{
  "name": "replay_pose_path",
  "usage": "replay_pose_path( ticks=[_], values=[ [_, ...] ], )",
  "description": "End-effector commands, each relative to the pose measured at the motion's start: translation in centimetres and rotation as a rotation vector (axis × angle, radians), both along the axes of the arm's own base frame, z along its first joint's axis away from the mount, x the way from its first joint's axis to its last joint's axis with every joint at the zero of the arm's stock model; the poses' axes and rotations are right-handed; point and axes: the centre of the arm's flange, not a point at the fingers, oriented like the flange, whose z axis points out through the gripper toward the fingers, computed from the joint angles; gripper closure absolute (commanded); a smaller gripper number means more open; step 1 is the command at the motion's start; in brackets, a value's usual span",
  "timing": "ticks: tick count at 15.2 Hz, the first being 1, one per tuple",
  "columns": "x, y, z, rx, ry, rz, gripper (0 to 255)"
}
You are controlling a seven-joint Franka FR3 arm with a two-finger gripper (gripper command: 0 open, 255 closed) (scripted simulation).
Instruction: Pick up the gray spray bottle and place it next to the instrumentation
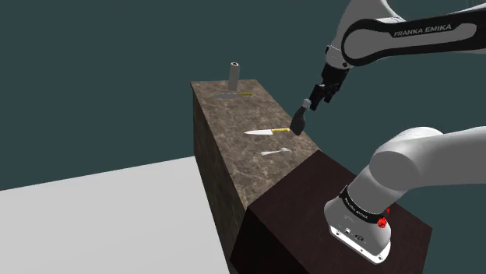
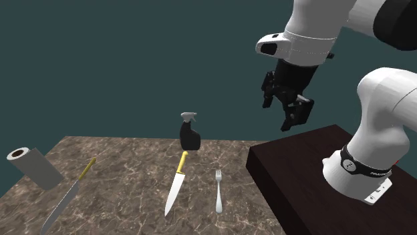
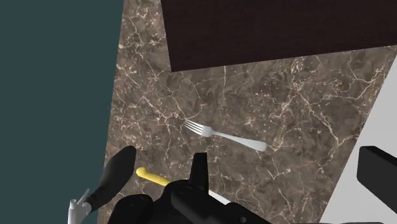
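Gripper (image 3: pixel 287 167), fingers (image 3: pixel 200 170) spread and empty; dark spray bottle (image 3: pixel 116 176) outside one finger, fork (image 3: pixel 224 135) on marble counter (image 3: pixel 305 102) beyond fingertips.

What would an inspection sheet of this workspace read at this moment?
Surface: marbled counter, with a dark stand at its end.
Job's things: dark spray bottle with a pale trigger, upright by the counter's edge, not held.
Clutter: short knife, fork, long knife, roll.
Grippers: the pincer is open, empty and raised, touching nothing.
Cables: nothing seen.
Surroundings: flat teal backdrop, pale floor.
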Motion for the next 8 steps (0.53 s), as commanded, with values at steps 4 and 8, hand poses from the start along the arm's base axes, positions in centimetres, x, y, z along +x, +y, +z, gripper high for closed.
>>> replay_pose_path(
  ticks=[4,8],
  values=[
    [0.8,-4.3,-4.7,-0.004,-0.084,-0.038,0],
    [1.4,-7.8,-8.2,-0.006,-0.148,-0.069,0]
  ],
)
